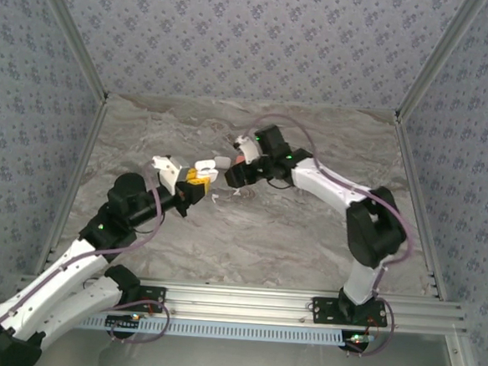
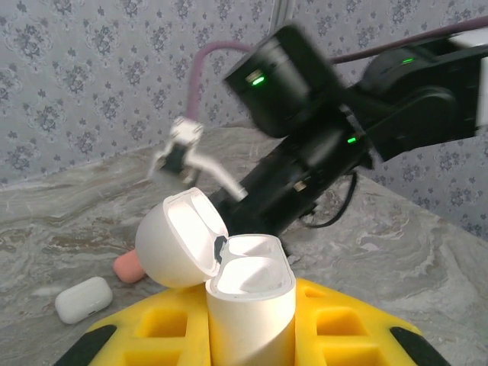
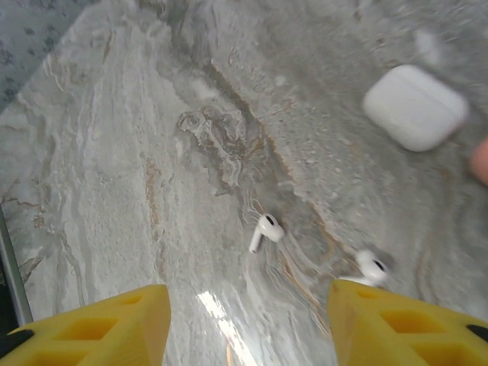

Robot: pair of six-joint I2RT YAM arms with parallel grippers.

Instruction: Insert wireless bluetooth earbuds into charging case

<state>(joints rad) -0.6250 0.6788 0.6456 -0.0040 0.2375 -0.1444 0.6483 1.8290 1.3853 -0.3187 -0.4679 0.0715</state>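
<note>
- The left hand (image 2: 252,335) is clamped on the open charging case (image 2: 252,286). The case is held upright above the tabletop (image 2: 396,229) with its lid hinged back. Whether its wells are filled cannot be told.
- The right hand (image 3: 248,324) points down at the tabletop, fingers apart and nothing between them.
- One white earbud (image 3: 264,231) lies on its side on the tabletop, ahead of the gap between the right hand's fingers. A second earbud (image 3: 372,267), blurred, lies close to one finger.
- A closed case (image 3: 415,107) rests farther off, apart from both earbuds. A coral-pink item (image 2: 130,267) lies near it; its identity cannot be determined.
- Handling assessment: the earbud is judged very light, rigid and glossy, so it is liable to skid or spring out of a pinch. It also sits low against the stone-patterned surface.
- Recommended hold: across the rounded head with a moderate squeeze, leaving the stem free to lead into the well.
</note>
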